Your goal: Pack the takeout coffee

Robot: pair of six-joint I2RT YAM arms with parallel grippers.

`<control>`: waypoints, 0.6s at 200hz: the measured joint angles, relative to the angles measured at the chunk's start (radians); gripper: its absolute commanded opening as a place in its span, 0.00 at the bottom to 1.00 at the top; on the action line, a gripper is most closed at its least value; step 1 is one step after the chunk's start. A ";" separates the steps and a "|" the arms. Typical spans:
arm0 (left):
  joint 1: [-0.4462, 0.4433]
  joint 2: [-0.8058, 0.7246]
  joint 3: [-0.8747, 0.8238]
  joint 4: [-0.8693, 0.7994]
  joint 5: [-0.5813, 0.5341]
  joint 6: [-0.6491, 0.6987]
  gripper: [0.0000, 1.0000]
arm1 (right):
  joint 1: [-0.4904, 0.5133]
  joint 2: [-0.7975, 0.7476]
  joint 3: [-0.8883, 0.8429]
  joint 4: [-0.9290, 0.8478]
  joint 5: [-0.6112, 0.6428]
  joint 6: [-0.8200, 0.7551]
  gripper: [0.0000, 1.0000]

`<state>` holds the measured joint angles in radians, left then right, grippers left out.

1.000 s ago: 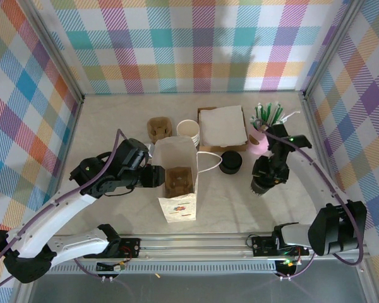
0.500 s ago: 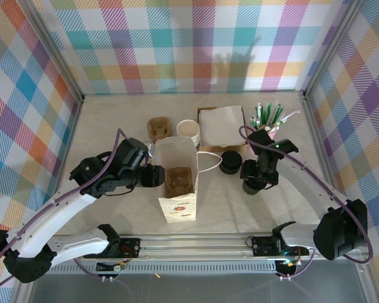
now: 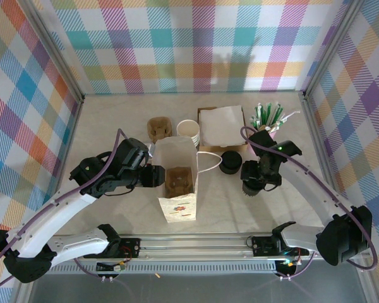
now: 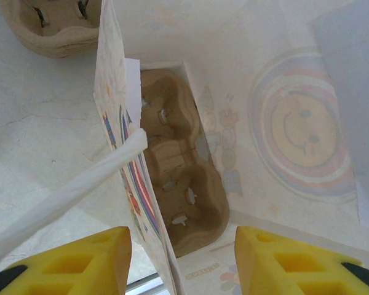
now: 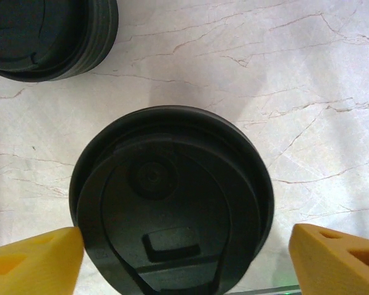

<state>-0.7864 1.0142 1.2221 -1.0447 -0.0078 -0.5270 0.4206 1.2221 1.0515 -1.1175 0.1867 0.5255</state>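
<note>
The takeout coffee [image 5: 172, 203] stands on the marble table right of the bag, and I look straight down on its round black lid. My right gripper [image 5: 184, 258] is open around it. The left finger sits at the lid's rim, while the right finger stands clear of it. From above, the right gripper [image 3: 253, 187] covers most of the cup. The white paper bag [image 3: 177, 180] stands open with a brown cup carrier [image 4: 178, 178] at its bottom. My left gripper [image 4: 181, 261] is open, with the bag's left wall between its fingers.
A stack of black lids [image 3: 230, 162] lies just left of the right gripper. Behind the bag are spare carriers [image 3: 158, 129], lidless white cups [image 3: 188, 131], a napkin box [image 3: 222, 126] and a pink cup of straws [image 3: 265, 123]. The bag's handle [image 4: 67, 190] crosses the left wrist view.
My right gripper has shifted a little left toward the lid stack, and its jaws have widened around the cup. The left arm and the bag have not moved.
</note>
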 measured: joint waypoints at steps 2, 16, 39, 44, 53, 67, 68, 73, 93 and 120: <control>0.000 0.000 0.000 0.000 0.000 0.001 0.48 | 0.000 0.000 0.002 -0.001 0.000 -0.002 0.81; 0.000 0.003 0.000 0.000 0.000 0.002 0.48 | 0.000 0.000 0.015 -0.002 0.000 -0.027 0.80; 0.000 0.013 0.006 0.000 0.000 0.012 0.48 | 0.000 0.011 0.042 -0.005 -0.005 -0.102 0.83; 0.000 0.014 0.007 0.000 0.000 0.013 0.48 | 0.000 0.017 0.049 -0.006 -0.008 -0.121 0.83; 0.000 0.016 0.007 0.000 0.000 0.019 0.48 | 0.000 0.030 0.062 -0.005 -0.009 -0.154 0.85; 0.000 0.018 0.009 0.000 0.000 0.023 0.48 | 0.000 0.055 0.079 -0.006 -0.009 -0.206 0.86; 0.000 0.018 0.009 0.000 0.000 0.024 0.48 | 0.000 0.057 0.081 -0.006 -0.009 -0.210 0.85; 0.000 0.019 0.010 -0.001 0.000 0.024 0.48 | 0.000 0.066 0.086 -0.005 -0.008 -0.228 0.86; 0.000 0.019 0.015 -0.002 0.000 0.027 0.48 | 0.000 0.091 0.089 -0.007 -0.007 -0.277 0.86; 0.000 0.019 0.020 -0.003 0.000 0.027 0.48 | 0.000 0.103 0.089 -0.006 -0.004 -0.295 0.86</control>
<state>-0.7864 1.0332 1.2419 -1.0477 -0.0078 -0.4995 0.4206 1.3254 1.1408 -1.1236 0.1825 0.2306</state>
